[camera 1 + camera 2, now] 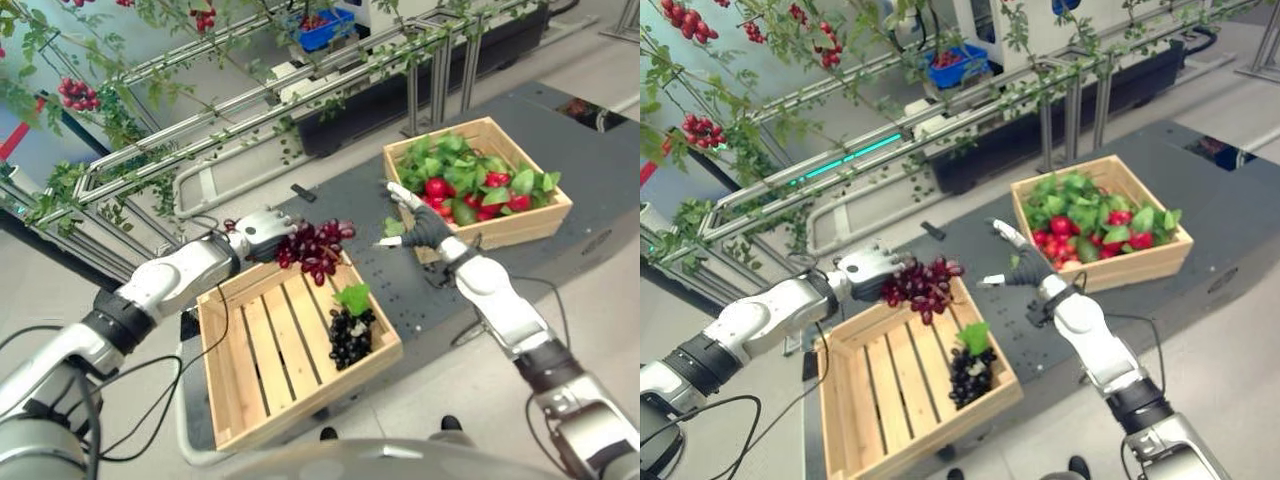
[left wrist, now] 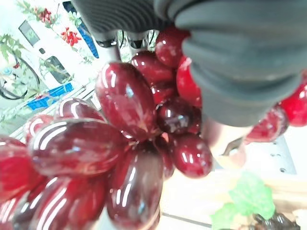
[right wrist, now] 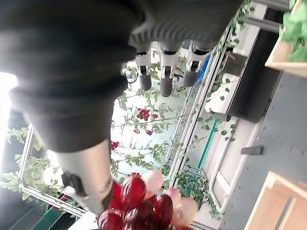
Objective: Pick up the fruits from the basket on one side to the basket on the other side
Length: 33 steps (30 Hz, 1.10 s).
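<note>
Gripping red grapes (image 1: 316, 247) in curled fingers, the left hand (image 1: 262, 233) risked dropping them short of the far basket (image 1: 552, 218); the right hand (image 1: 421, 224) waited, fingers spread.

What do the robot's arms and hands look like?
Both arms are shiny silver-grey tubes with black bands at the joints. The left robot hand has a silver-grey back and a dark ribbed cover. The right robot hand wears a dark ribbed cover like a glove, with pale silver fingers that end in dark tips.

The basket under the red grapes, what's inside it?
Inside the slatted wooden basket lies one dark grape bunch with a green leaf; the leaf covers the bunch's top.
</note>
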Available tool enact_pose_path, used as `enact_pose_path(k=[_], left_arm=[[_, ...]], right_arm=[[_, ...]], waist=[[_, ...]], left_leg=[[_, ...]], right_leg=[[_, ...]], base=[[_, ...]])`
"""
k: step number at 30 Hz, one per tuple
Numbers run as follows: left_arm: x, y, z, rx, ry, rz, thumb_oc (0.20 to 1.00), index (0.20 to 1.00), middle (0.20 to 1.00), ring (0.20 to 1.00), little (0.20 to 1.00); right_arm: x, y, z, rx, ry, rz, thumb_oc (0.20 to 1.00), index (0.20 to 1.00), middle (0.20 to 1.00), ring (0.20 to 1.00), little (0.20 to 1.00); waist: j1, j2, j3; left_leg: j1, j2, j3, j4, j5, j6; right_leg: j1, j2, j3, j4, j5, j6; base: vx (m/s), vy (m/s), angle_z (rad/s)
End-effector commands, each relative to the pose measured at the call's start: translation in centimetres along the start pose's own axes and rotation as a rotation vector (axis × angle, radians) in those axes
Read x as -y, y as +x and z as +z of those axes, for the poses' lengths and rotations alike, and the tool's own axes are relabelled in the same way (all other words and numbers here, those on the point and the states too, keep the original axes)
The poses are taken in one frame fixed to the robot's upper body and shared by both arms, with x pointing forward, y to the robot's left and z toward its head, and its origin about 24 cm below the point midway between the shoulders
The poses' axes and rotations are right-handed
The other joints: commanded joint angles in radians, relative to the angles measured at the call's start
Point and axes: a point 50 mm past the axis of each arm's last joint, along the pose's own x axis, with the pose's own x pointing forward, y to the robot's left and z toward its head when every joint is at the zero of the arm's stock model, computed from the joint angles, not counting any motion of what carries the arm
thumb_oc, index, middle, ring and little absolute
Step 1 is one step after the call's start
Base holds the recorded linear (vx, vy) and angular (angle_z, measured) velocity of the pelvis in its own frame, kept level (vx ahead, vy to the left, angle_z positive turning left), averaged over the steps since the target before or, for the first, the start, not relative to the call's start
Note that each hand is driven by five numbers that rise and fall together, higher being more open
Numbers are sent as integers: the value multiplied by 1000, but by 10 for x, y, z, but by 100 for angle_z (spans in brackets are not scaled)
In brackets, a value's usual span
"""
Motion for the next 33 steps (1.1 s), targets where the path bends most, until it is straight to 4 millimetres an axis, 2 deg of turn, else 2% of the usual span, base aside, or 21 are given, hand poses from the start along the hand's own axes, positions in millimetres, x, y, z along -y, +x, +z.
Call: enact_pose_path(k=[1, 3, 4, 5, 10, 14, 16, 18, 19, 25, 28, 33], left_arm=[[-36, -11, -44, -178, 71, 138, 200, 200, 200, 200, 200], [-35, -10, -45, -186, 68, 137, 200, 200, 200, 200, 200], [-33, -2, -41, -190, 51, 134, 200, 200, 200, 200, 200], [-34, -1, -41, -191, 51, 135, 200, 200, 200, 200, 200], [-42, 14, -30, -167, 2, 187, 200, 200, 200, 200, 200], [-42, 21, -30, -196, -74, 211, 200, 200, 200, 200, 200], [-48, 31, -33, -239, -131, 251, 200, 200, 200, 200, 200], [-51, 34, -32, -235, -132, 259, 200, 200, 200, 200, 200], [-56, 39, -26, -220, -139, 281, 200, 200, 200, 200, 200], [-58, 48, -20, -203, -132, 276, 200, 200, 200, 200, 200], [-54, 49, -21, -216, -136, 263, 200, 200, 200, 200, 200], [-54, 51, -23, -240, -156, 256, 200, 200, 200, 200, 200]], right_arm=[[10, 17, 45, 202, -94, -33, 1000, 1000, 1000, 1000, 1000], [11, 20, 48, 203, -129, -24, 1000, 1000, 1000, 1000, 1000], [12, 33, 57, 207, -188, -30, 1000, 1000, 1000, 1000, 1000], [12, 34, 57, 207, -189, -31, 1000, 1000, 1000, 1000, 1000], [3, 65, 76, 242, -198, -18, 1000, 1000, 1000, 1000, 1000], [-7, 74, 78, 235, -198, 13, 1000, 1000, 1000, 1000, 1000], [-9, 81, 78, 223, -199, 1, 1000, 1000, 1000, 1000, 1000], [-10, 82, 79, 222, -191, 1, 1000, 1000, 1000, 1000, 1000], [-18, 80, 76, 214, -186, 33, 1000, 1000, 1000, 1000, 1000], [-29, 80, 68, 181, -181, 80, 1000, 1000, 1000, 1000, 1000], [-31, 78, 65, 175, -167, 93, 1000, 1000, 1000, 1000, 1000], [-41, 71, 49, 121, -119, 131, 1000, 1000, 1000, 1000, 1000]], waist=[[3, -47, -21], [3, -48, -21], [8, -51, -23], [8, -51, -22], [18, -56, -27], [19, -61, -31], [16, -64, -30], [15, -65, -30], [13, -69, -31], [7, -74, -32], [6, -76, -29], [0, -77, -25]], left_leg=[[-66, -59, 31, 89, -52, 43], [-68, -59, 30, 91, -52, 43], [-68, -60, 27, 90, -53, 44], [-68, -60, 27, 90, -52, 44], [-69, -60, 27, 88, -52, 46], [-68, -59, 27, 85, -52, 47], [-68, -59, 27, 84, -50, 47], [-68, -59, 26, 84, -50, 48], [-66, -59, 26, 83, -53, 48], [-63, -60, 24, 82, -54, 49], [-63, -59, 26, 82, -53, 49], [-63, -54, 27, 81, -50, 47]], right_leg=[[7, 45, 7, 112, -195, -35], [6, 45, 7, 113, -196, -36], [7, 44, 5, 113, -197, -38], [6, 44, 5, 113, -197, -38], [9, 44, 8, 109, -196, -42], [11, 43, 10, 107, -198, -44], [9, 44, 11, 108, -197, -45], [9, 44, 11, 109, -197, -45], [9, 44, 10, 108, -199, -45], [7, 45, 11, 108, -199, -44], [7, 46, 9, 108, -200, -45], [5, 48, 8, 110, -200, -46]], base=[[0, 0, 0], [0, 0, 0], [0, 0, 0], [0, 0, 0], [0, 0, 0], [0, 0, 0], [0, 0, 0], [0, 0, 0], [0, 0, 0], [0, 0, 0], [0, 0, 0], [0, 0, 0]])
